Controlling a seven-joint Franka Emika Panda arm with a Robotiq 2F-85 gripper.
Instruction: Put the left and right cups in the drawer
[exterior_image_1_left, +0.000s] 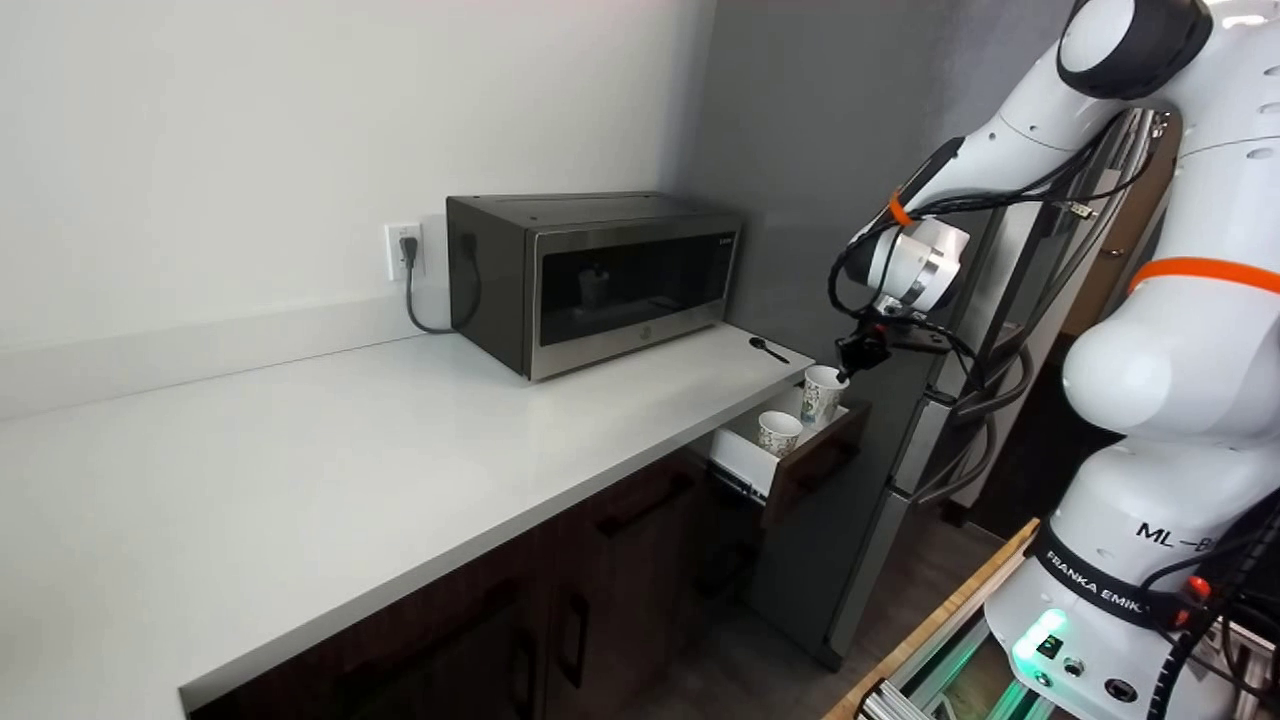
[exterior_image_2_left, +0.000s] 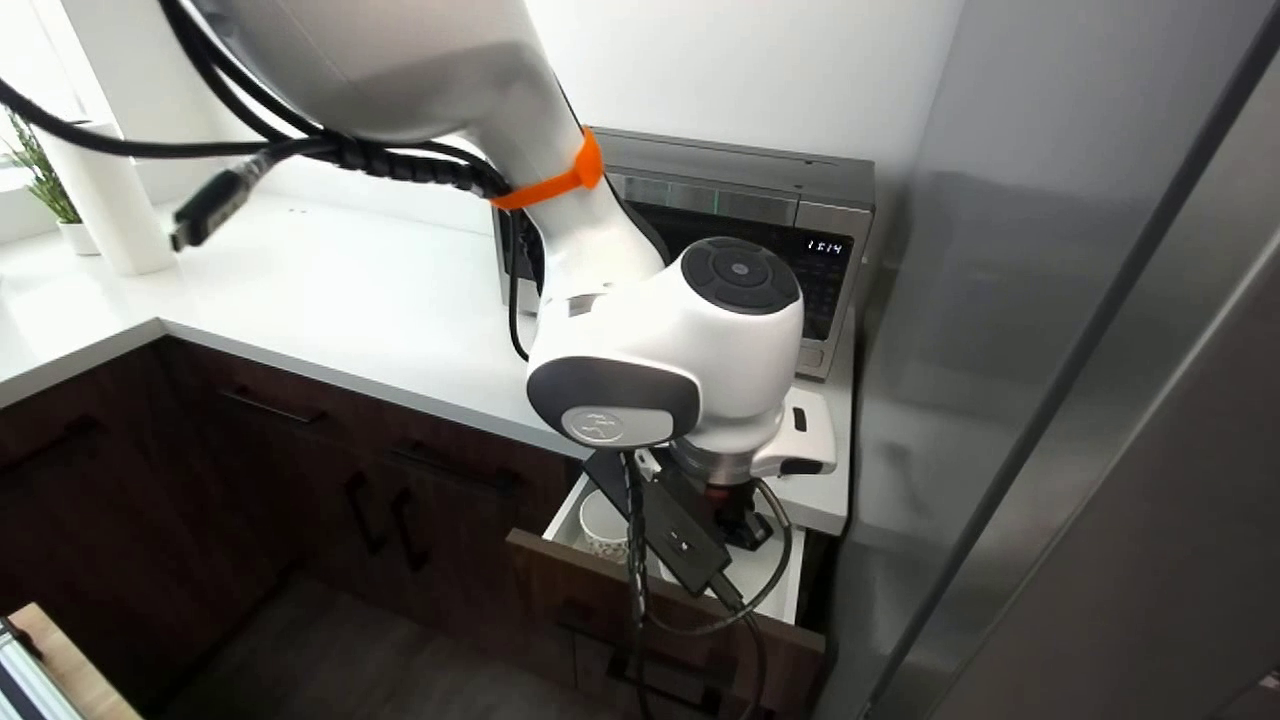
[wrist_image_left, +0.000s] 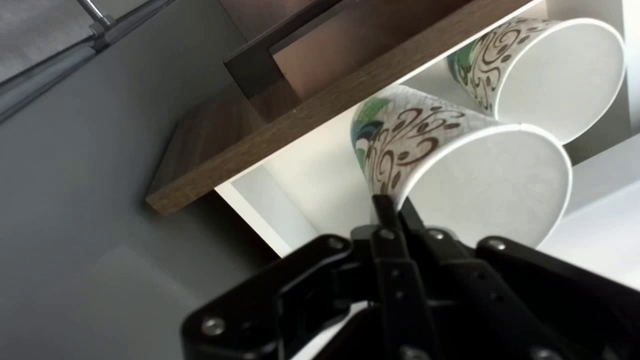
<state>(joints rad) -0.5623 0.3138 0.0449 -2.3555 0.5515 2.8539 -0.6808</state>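
Observation:
The drawer is pulled out, with a dark brown front (exterior_image_1_left: 818, 462) and a pale inside; it also shows in an exterior view (exterior_image_2_left: 560, 568) and in the wrist view (wrist_image_left: 320, 112). The left cup (exterior_image_1_left: 779, 434), white with brown and green print, stands inside it; it also shows in the wrist view (wrist_image_left: 560, 82) and partly in an exterior view (exterior_image_2_left: 604, 520). My gripper (wrist_image_left: 392, 205) is shut on the near rim of the right cup (wrist_image_left: 480, 180), one finger inside and one outside. The right cup (exterior_image_1_left: 820, 395) is within the drawer; whether its base touches the floor I cannot tell.
The white countertop (exterior_image_1_left: 400, 480) overhangs behind the drawer. A grey microwave oven (exterior_image_1_left: 620, 290) and a black spoon (exterior_image_1_left: 768, 349) are on it. A tall grey refrigerator (exterior_image_2_left: 1040, 300) stands close beside the drawer's right side. Black cables (exterior_image_2_left: 765, 590) hang from the wrist over the drawer front.

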